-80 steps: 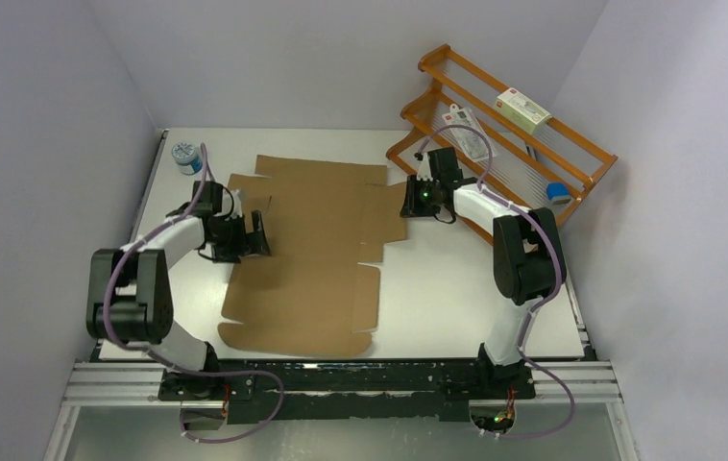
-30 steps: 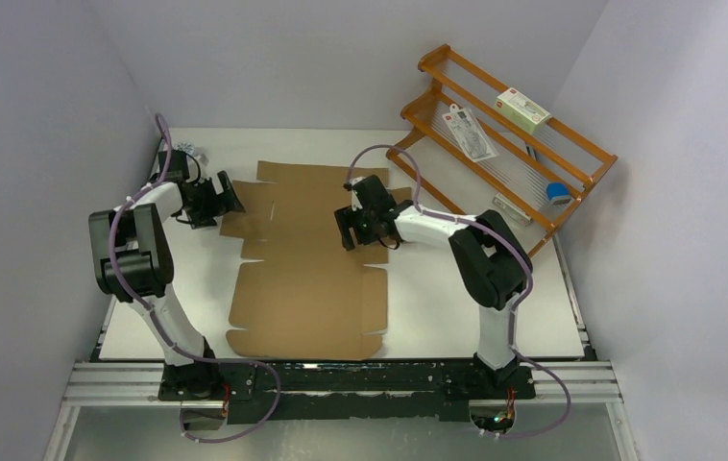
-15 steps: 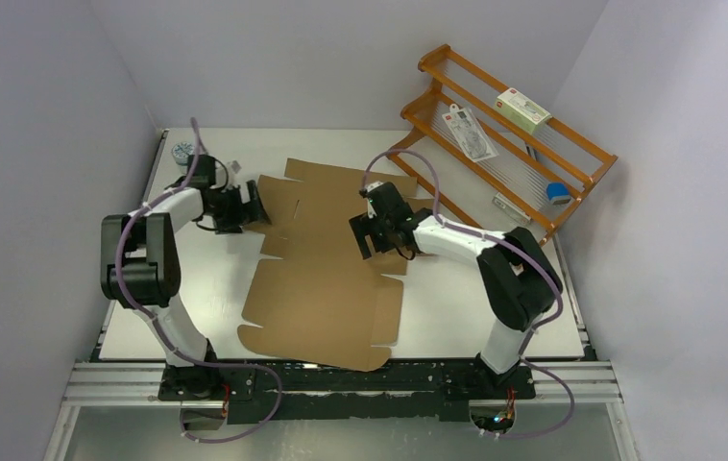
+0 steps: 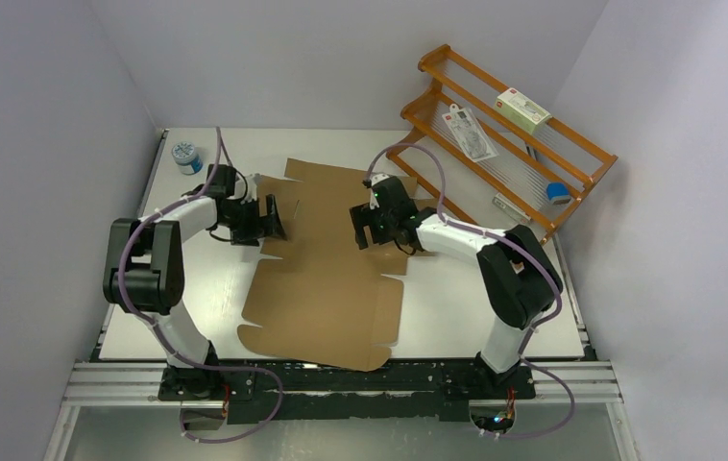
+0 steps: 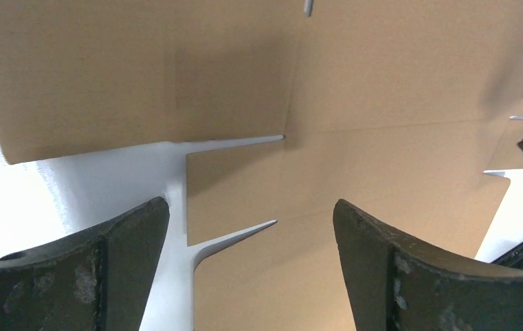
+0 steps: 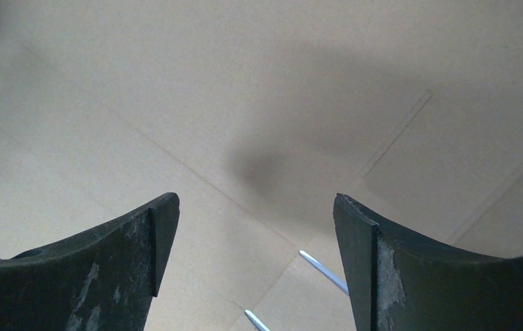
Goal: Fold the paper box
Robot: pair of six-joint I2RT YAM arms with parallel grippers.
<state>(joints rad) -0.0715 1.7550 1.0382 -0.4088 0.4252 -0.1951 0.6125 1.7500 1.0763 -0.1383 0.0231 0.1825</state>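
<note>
- Top view: you found the paper box (image 4: pixel 327 269) lying flat on the table (image 4: pixel 456 298) between both arms. No fold was visibly made, so all folding was left. Its long axis ran near-to-far, with the far end angled slightly right.
- Left wrist view: the left gripper (image 5: pixel 250 207) was spread wide and empty over the sheet's notched edge.
- Right wrist view: the right gripper (image 6: pixel 255 200) was spread, grasping nothing, above a creased panel.

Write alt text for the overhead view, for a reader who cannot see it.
A flat brown paper box lies unfolded on a white table. Over its far half, the left pincer is at its left edge and the right pincer near its right, both open. A wooden rack stands far right.
</note>
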